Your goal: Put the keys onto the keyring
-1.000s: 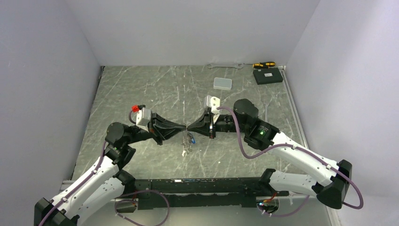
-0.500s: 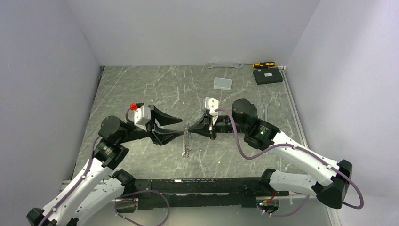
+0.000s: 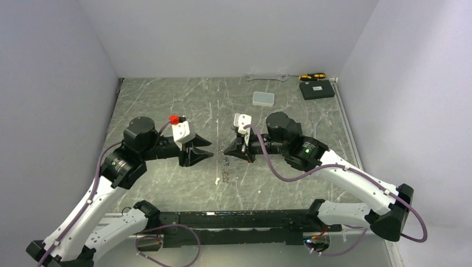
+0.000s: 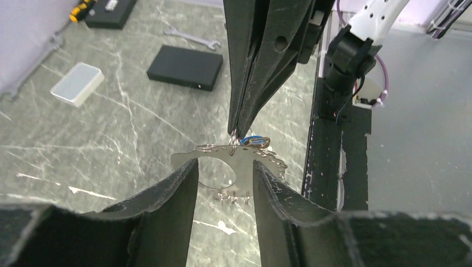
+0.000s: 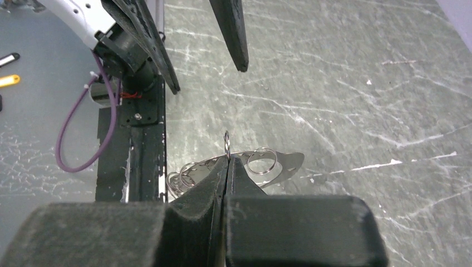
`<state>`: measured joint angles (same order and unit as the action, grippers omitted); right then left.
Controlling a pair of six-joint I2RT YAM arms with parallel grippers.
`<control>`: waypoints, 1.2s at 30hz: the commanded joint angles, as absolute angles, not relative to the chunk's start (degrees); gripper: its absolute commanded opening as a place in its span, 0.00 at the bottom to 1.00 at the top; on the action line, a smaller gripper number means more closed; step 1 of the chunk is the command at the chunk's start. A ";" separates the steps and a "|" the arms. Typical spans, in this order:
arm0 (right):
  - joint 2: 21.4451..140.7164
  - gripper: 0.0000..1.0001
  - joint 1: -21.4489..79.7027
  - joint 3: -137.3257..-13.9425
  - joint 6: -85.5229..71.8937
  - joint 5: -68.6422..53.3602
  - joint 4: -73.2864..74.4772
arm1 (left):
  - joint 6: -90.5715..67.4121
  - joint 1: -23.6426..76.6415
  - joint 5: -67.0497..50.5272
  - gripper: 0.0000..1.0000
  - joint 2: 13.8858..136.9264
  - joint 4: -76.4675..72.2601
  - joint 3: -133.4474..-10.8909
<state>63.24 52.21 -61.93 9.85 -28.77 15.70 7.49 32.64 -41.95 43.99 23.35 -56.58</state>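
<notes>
My right gripper is shut on a small ring of the keyring, which hangs from its tips above the table. In the right wrist view the shut fingertips pinch a thin ring; the flat shiny band and more rings lie behind. In the left wrist view the band hangs below the right fingers, with the blue key beside them. My left gripper is open and empty, just left of the keyring; its jaws frame the band without touching. A small pale piece lies on the table; I cannot tell whether it is the silver key.
A clear box, a black box, a wrench and a screwdriver lie at the back right. The black base rail runs along the near edge.
My left gripper has opened, let go of the keyring and stayed just left of it. The right gripper keeps its hold and has stayed about where it was.
</notes>
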 commanded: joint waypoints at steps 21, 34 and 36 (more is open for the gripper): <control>65.16 0.00 54.12 -65.70 12.83 -25.66 17.92 | 12.33 33.17 -50.79 0.28 54.99 23.89 -59.42; 65.53 0.00 54.48 -66.25 13.27 -25.67 18.46 | 13.56 35.62 -48.69 0.20 57.68 24.69 -60.09; 65.48 0.00 54.49 -66.18 13.27 -25.81 18.46 | 13.75 35.91 -48.22 0.17 57.83 24.55 -60.04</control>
<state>65.95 54.11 -63.00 12.49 -25.74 20.62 11.35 35.09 -48.18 57.49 25.96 -57.58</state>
